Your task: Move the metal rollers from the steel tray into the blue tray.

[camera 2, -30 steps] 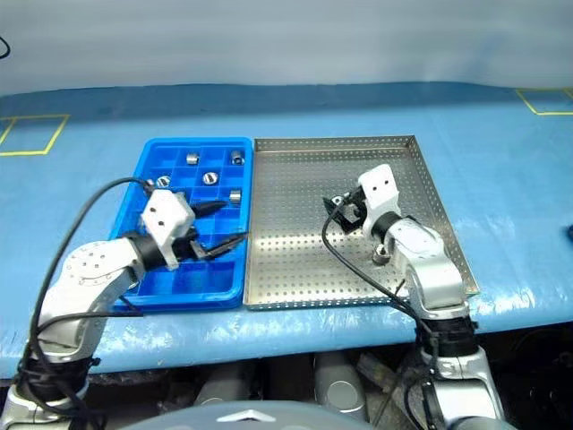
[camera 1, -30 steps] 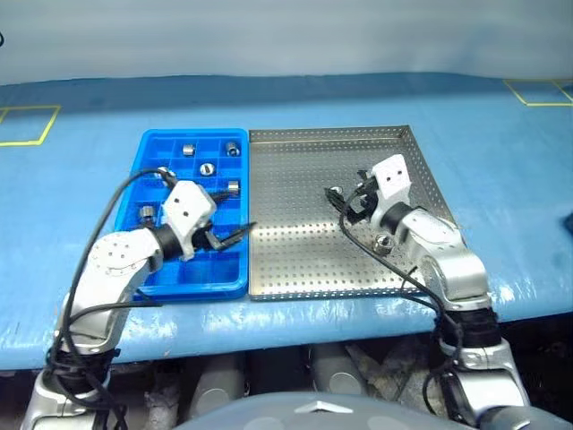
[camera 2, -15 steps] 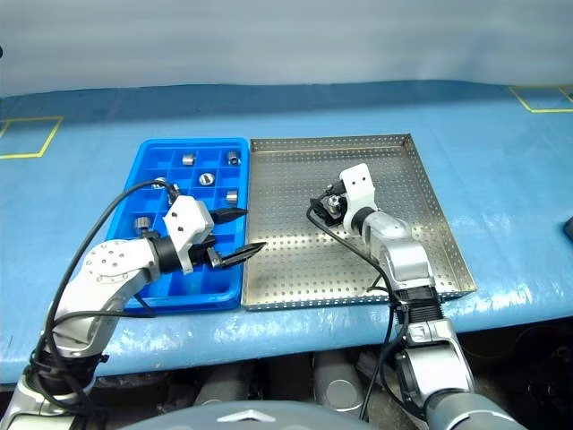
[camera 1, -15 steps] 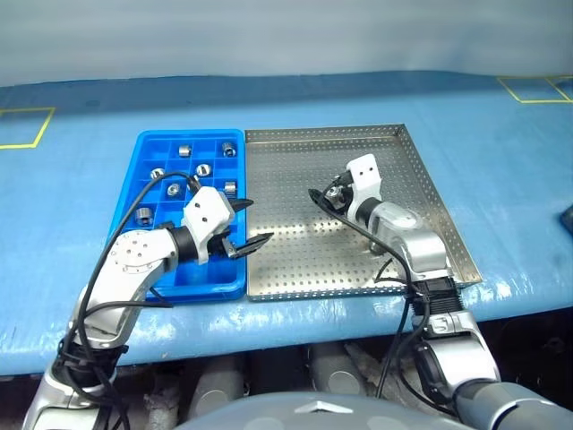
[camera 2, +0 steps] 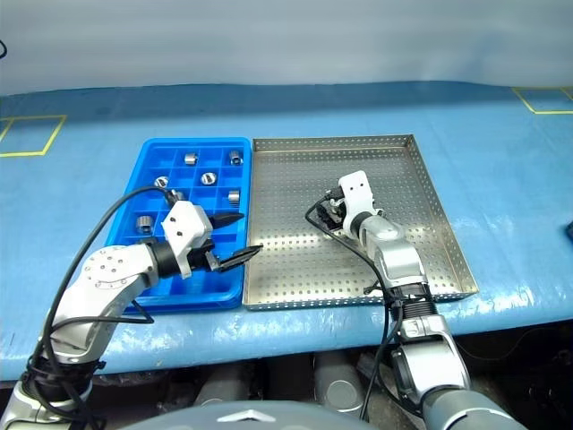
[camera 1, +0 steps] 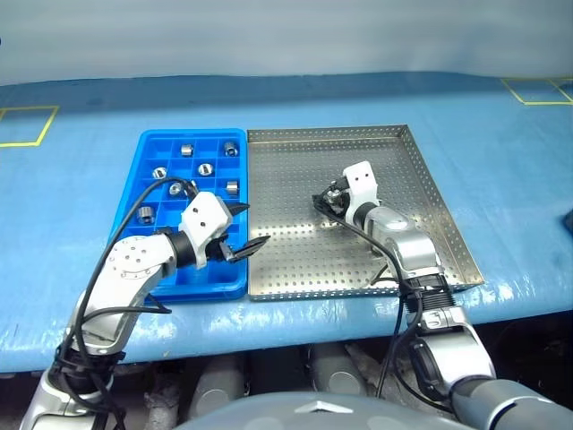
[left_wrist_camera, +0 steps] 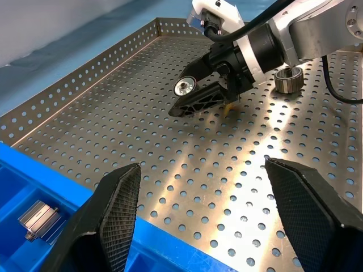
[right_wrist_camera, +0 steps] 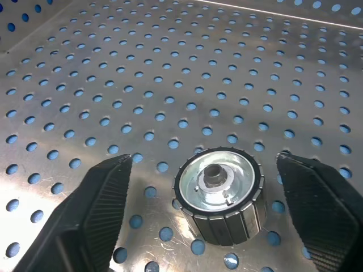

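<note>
The right pincer has come down from a second ago to straddle a roller on the steel tray, jaws apart, nothing gripped; the left pincer waits open over the blue tray.

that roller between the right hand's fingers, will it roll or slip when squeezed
The roller stands on its flat end, so it probably won't roll unless tipped. Its ribbed side may help the fingers bite, though polished metal can slip. Solid-looking steel, likely heavy for its size and rigid.
</note>
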### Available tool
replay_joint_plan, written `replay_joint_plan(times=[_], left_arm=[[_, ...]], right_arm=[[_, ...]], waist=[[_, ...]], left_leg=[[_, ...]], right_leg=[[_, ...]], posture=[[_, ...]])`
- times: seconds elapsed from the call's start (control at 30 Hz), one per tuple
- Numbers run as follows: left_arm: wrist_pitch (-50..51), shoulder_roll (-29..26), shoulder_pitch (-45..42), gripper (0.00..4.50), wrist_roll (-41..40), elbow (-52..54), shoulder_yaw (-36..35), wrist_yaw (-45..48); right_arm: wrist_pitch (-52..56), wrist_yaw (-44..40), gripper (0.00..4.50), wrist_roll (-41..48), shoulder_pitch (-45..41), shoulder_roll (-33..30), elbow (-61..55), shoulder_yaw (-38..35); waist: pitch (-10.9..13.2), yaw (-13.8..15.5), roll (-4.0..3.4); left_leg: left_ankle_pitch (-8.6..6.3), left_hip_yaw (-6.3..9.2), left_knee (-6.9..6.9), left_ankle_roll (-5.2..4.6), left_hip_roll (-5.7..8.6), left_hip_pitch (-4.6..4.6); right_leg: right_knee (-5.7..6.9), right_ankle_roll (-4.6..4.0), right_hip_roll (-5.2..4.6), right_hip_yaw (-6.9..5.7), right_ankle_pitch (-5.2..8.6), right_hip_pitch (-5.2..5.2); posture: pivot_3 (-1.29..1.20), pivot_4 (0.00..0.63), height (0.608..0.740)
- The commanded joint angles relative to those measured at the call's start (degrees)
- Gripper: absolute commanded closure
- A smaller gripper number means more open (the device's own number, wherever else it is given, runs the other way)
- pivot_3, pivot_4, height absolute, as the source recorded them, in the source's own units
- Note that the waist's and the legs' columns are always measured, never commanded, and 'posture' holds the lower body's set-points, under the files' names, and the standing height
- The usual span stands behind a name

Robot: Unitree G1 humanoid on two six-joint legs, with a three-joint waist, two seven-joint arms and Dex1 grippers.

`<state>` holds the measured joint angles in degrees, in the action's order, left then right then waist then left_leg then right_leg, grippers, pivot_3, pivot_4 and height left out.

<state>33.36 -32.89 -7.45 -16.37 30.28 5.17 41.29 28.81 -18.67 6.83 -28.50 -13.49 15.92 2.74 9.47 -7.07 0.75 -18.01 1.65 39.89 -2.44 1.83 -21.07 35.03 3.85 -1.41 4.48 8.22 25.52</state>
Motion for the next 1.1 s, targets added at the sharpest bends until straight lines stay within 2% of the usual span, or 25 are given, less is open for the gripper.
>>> replay_joint_plan(times=[0.03, 0.17, 0.43, 0.63, 0.87, 1.1], left_arm=[[-1.3, -0.5, -0.5, 0.69, -0.4, 2.4, -0.2, -0.1], [-1.4, -0.5, -0.3, 0.69, -0.4, 2.4, -0.2, 0.0], [-1.2, -0.2, 1.1, 0.69, -0.8, 3.2, -1.0, -0.8], [0.1, 0.5, 6.3, 0.69, -3.3, 7.5, -4.6, -3.5], [2.7, -1.2, 18.5, 0.69, -4.6, 16.7, -19.2, -7.8], [5.2, -1.0, 26.9, 0.69, -5.9, 22.6, -27.6, -10.2]], right_arm=[[-0.7, 0.7, 1.3, -0.2, -1.3, 0.0, -0.5, -1.3], [-1.0, 0.9, 2.56, -0.3, -0.9, -0.1, -1.4, -1.2], [-1.1, 1.1, 2.65, 0.1, -0.4, 0.2, -3.5, -1.6], [-0.7, -2.6, 2.65, 2.5, -0.3, 1.5, -9.4, -0.1], [-0.9, -16.2, 2.65, 7.1, -1.5, 1.3, -17.3, 6.5], [-3.5, -21.7, 2.65, 7.7, -6.6, 4.2, -12.9, 9.6]], waist=[[0.0, 0.0, 0.0], [0.0, 0.0, 0.0], [0.0, 0.0, 0.0], [0.0, 0.0, -0.03], [0.0, 0.6, -0.04], [0.0, 3.4, -0.05]], left_leg=[[0.0, 0.0, 0.0, 0.0, 0.0, 0.0], [0.0, 0.0, 0.0, 0.0, 0.0, 0.0], [0.0, 0.0, 0.0, 0.0, 0.0, 0.0], [0.0, 0.01, -0.06, 0.01, -0.05, -0.02], [0.04, 0.18, -0.13, 0.1, -0.11, -0.01], [0.13, 0.39, -0.22, 0.26, -0.12, 0.01]], right_leg=[[0.0, 0.0, 0.0, -0.01, 0.0, 0.0], [0.0, 0.0, 0.01, -0.01, 0.0, 0.0], [0.0, 0.0, 0.0, -0.01, 0.0, 0.0], [-0.01, -0.01, -0.07, 0.01, 0.0, 0.05], [-0.01, -0.13, -0.07, -0.21, 0.08, 0.03], [0.02, -0.28, 0.04, -0.47, 0.16, -0.01]], posture=[[-0.11, 0.15, 0.74], [-0.11, 0.15, 0.74], [-0.11, 0.15, 0.74], [-0.09, 0.15, 0.74], [-0.01, 0.15, 0.74], [0.07, 0.15, 0.74]])
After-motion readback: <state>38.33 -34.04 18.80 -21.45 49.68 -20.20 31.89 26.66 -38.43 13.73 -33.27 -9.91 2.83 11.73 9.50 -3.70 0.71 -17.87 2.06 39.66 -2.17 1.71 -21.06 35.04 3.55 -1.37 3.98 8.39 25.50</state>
